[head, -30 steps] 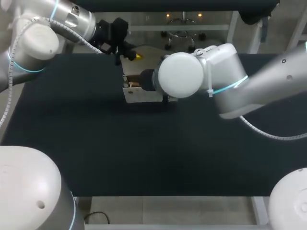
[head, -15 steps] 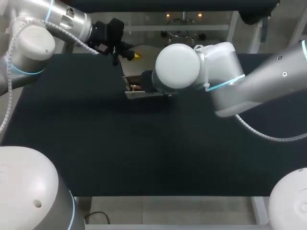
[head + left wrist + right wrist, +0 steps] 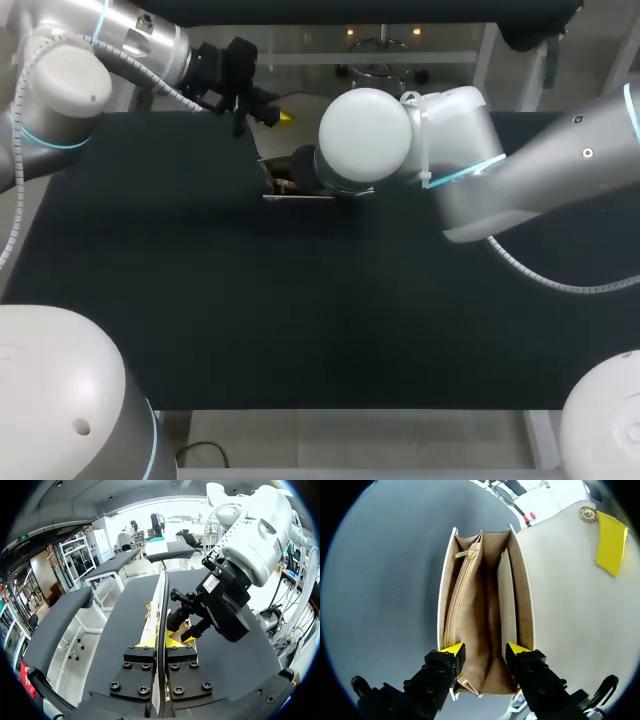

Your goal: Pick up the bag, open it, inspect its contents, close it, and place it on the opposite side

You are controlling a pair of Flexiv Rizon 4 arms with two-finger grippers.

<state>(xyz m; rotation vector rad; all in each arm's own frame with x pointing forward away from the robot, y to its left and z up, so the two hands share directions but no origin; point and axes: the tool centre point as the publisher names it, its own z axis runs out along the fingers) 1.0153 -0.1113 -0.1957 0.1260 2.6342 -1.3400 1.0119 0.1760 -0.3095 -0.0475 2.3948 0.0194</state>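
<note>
1. The cream leather bag (image 3: 480, 610) sits open, far middle of the black bench (image 3: 300, 300).
2. Left claw (image 3: 161, 642) clamps its pale flap (image 3: 570, 605); right claw (image 3: 485, 652), fingers apart, spreads the bag's mouth from inside.
3. Closing and moving it come next.

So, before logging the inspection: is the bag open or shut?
Open: the bag has its flap swung back, and the zip inside shows.
</note>
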